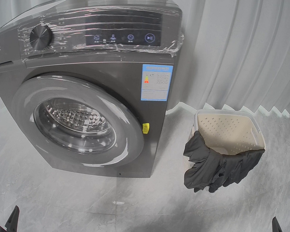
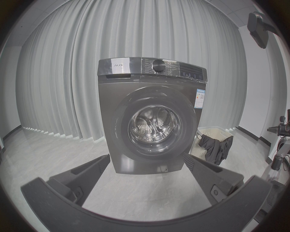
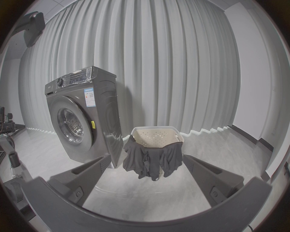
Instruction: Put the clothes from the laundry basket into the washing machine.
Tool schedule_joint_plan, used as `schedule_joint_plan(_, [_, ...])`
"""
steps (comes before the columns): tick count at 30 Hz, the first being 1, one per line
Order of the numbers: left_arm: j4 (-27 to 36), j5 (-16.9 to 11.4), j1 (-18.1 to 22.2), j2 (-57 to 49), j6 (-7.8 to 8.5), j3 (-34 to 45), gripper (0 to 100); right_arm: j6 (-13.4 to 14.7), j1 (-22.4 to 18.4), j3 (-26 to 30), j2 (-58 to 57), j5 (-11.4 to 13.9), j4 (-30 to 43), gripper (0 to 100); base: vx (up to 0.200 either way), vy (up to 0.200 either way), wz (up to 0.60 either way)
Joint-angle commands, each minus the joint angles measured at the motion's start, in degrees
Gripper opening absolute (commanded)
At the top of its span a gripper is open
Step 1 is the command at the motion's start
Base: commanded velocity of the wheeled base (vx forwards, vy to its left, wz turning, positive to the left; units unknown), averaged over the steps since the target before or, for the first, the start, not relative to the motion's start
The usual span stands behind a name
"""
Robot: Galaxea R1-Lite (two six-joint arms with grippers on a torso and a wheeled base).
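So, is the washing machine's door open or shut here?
Shut. The door lies flush against the washing machine front, its drum seen only through the glass; the dark clothes hang over the laundry basket rim.

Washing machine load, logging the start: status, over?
Left gripper open, empty; right gripper open, empty. Dark clothes draped over laundry basket rim. Washing machine door shut, blocking loading.

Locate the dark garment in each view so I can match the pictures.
Head view: garment hangs over the basket's near rim, right of the washer.
Left wrist view: garment on the basket rim, past the washer's labelled side.
Right wrist view: garment draped over the basket front, beside the washer.
Shared landmark: the washer's blue label.
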Motion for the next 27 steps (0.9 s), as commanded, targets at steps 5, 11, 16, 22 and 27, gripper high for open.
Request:
schedule_joint_plan(5, [0.02, 0.00, 0.01, -0.92, -0.02, 0.92, 100, -0.01, 0.01, 1.01, -0.93, 0.04, -0.05, 100, 0.000, 0.200, 0.00])
schedule_joint_plan(11, [0.02, 0.00, 0.01, -0.92, -0.02, 0.84, 100, -0.01, 0.01, 1.01, -0.93, 0.04, -0.05, 100, 0.000, 0.200, 0.00])
schedule_joint_plan(16, [0.02, 0.00, 0.01, -0.92, -0.02, 0.92, 100, -0.01, 0.01, 1.01, -0.93, 0.04, -0.05, 100, 0.000, 0.040, 0.00])
schedule_joint_plan(22, [0.02, 0.00, 0.01, -0.84, -0.02, 0.92, 100, -0.01, 0.01, 1.01, -0.93, 0.04, -0.05, 100, 0.000, 0.000, 0.00])
schedule_joint_plan(27, [0.02, 0.09, 0.01, -0.92, -0.02, 0.92, 100, -0.01, 0.01, 1.01, -0.93, 0.04, -0.05, 100, 0.000, 0.000, 0.00])
